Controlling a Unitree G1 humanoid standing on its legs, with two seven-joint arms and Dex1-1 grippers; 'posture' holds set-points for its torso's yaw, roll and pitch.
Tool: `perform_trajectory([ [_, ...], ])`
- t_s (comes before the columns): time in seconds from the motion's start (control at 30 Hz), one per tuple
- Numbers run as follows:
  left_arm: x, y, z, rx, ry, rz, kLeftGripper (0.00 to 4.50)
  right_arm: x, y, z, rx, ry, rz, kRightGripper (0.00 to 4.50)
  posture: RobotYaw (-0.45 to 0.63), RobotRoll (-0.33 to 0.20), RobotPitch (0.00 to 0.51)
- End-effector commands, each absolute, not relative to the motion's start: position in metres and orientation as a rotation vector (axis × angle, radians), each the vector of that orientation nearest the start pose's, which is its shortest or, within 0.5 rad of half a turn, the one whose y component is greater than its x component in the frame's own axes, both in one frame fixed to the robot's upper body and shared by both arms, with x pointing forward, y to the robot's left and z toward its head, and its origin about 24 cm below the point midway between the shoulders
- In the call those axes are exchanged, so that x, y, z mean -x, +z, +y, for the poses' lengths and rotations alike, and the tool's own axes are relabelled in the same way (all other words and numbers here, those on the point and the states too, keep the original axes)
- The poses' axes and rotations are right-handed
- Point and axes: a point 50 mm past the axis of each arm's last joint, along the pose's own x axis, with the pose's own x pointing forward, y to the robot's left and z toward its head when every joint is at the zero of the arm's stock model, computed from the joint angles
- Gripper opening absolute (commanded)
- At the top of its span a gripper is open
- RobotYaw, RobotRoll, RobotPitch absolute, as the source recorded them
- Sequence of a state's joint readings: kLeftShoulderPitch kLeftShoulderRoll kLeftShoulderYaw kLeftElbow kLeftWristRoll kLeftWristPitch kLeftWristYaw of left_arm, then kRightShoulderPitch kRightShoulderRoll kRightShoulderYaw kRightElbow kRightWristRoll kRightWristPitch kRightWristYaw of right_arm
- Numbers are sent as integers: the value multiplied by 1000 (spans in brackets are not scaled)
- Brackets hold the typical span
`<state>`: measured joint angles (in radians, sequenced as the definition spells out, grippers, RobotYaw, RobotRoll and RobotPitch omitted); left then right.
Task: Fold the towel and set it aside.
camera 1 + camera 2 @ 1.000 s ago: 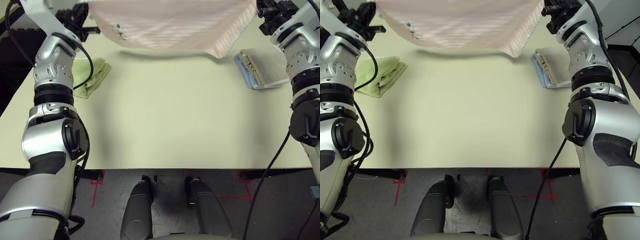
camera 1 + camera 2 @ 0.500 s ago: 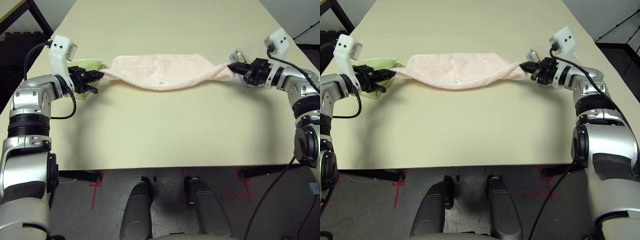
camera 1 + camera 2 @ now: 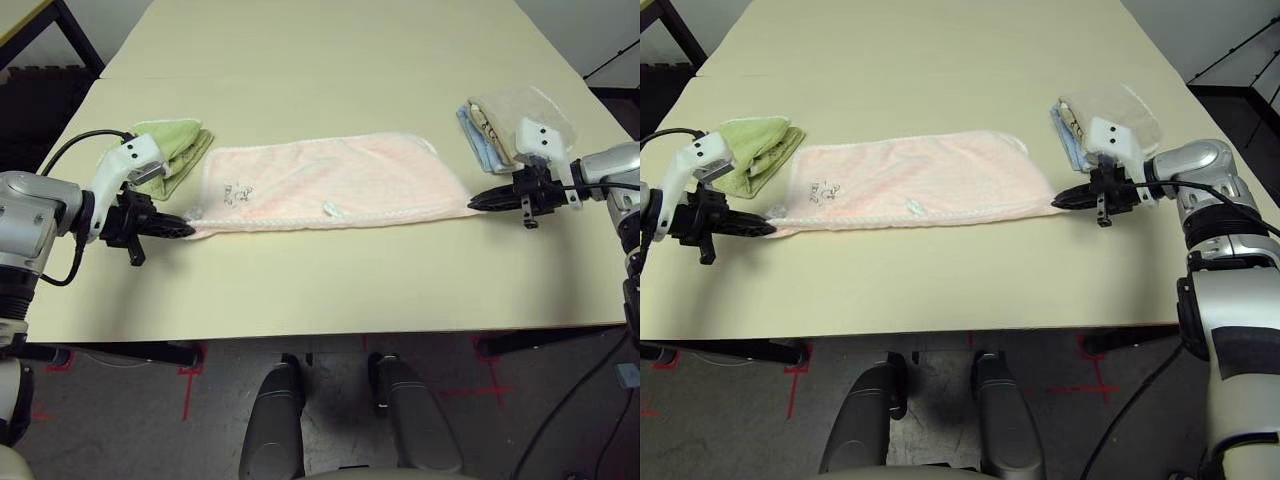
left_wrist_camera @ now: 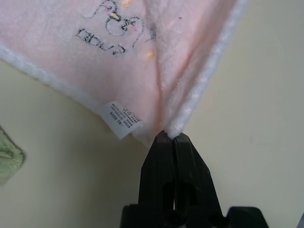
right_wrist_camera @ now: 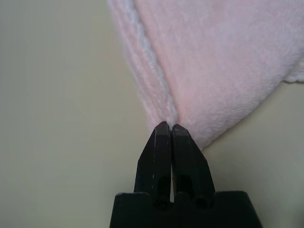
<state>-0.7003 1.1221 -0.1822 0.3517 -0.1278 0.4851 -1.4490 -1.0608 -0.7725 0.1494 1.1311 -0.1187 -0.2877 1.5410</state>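
One broad cream-coloured surface (image 3: 330, 290) carries everything. Spread flat across its middle lies the pale pink terry towel (image 3: 330, 182), folded into a long band with its scalloped white edge running along the near side. A small dark printed drawing with lettering (image 3: 237, 192) sits on the towel's left part, and a white tag (image 4: 122, 119) pokes out at its near left corner.

Beyond the towel's left end, just beside it, rests a light green folded towel (image 3: 176, 152). Beyond the towel's right end, close by, lies a stack of beige-and-blue folded towels (image 3: 500, 120).

At the towel's near left corner the left gripper (image 3: 185, 229) lies low over the surface, its black jaws pressed together and pinching the very tip of the cloth, as the left wrist view shows (image 4: 171, 137). At the towel's near right corner the right gripper (image 3: 474, 203) is equally low, jaws together and nipping the corner of the cloth where the layers meet (image 5: 168, 127). Between the two grippers the towel lies stretched out nearly straight, resting on the surface.
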Motion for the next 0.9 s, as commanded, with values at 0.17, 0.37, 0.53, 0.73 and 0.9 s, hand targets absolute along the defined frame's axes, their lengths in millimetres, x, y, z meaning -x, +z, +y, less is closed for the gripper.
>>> perform_trajectory([
  [0.17,-287,224,315,-670,-957,715,17,-344,193,-285,664,1178,408,0,15,0,218],
  [0.37,-284,234,311,-674,-1020,752,17,-342,192,-283,666,1207,420,0,11,0,220],
  [0.53,-281,233,313,-724,-1033,800,17,-340,190,-284,686,1218,450,0,6,0,221],
  [0.73,-281,225,315,-733,-1054,837,17,-332,182,-282,673,1260,510,0,1,0,223],
  [0.9,-279,224,314,-717,-1076,862,17,-326,183,-280,664,1295,534,0,-1,0,223],
])
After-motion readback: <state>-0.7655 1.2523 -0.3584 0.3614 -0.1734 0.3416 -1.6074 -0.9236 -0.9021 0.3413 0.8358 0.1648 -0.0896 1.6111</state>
